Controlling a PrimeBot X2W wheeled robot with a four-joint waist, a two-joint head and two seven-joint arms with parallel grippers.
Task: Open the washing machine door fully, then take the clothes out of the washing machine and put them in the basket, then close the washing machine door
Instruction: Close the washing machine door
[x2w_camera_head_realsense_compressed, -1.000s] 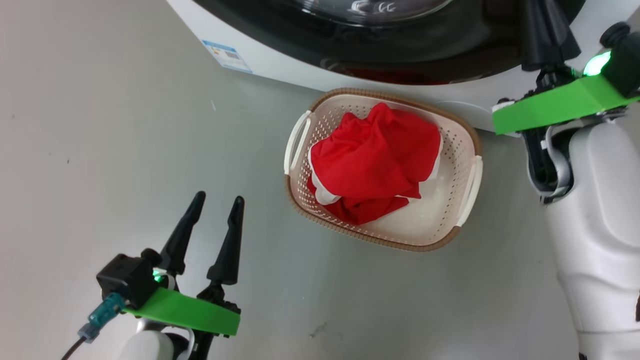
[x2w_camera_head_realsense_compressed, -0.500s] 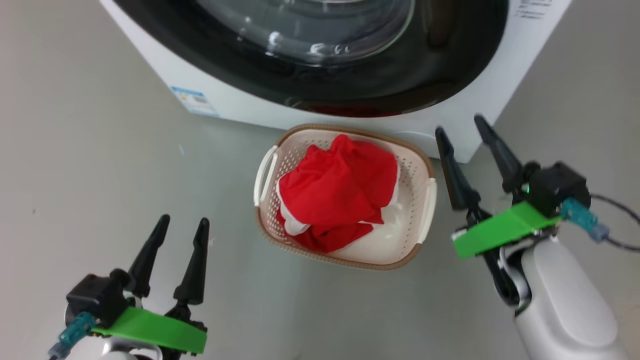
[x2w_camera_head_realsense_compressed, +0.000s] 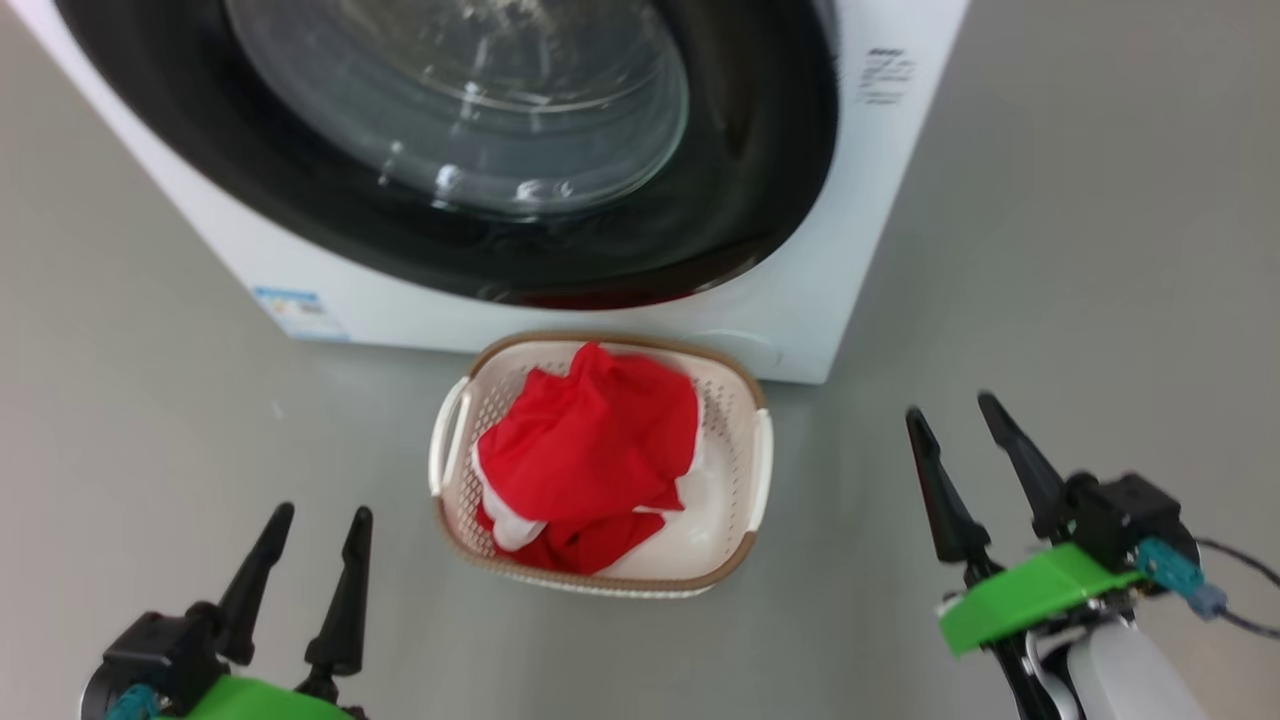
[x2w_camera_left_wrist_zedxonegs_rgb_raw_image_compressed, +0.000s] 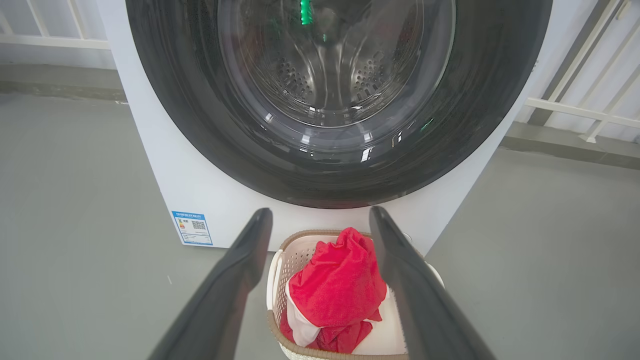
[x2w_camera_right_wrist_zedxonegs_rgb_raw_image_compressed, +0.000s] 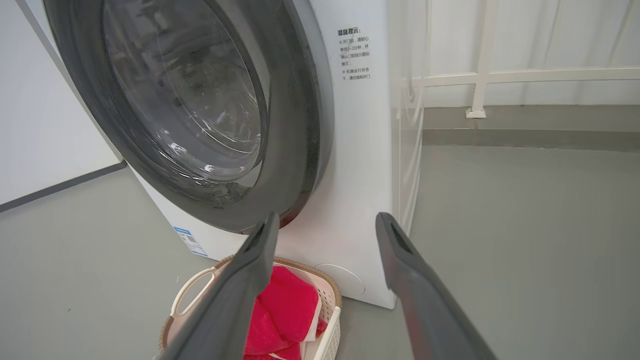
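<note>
- Head: clothes heaped inside the basket; just behind the basket, the washer, door against its front; left of the basket the left claw, right of it the right claw, both spread wide and empty.
- Left wrist: beyond the basket, door seemingly flush.
- Right wrist: cannot tell whether latched. Closing likely the step in hand, about done; next, a firm press on the door if needed.

A plain grey floor is seen, on which the white washing machine is stood. The basket is set on the floor just before the machine's base; whether they touch cannot be told.
</note>
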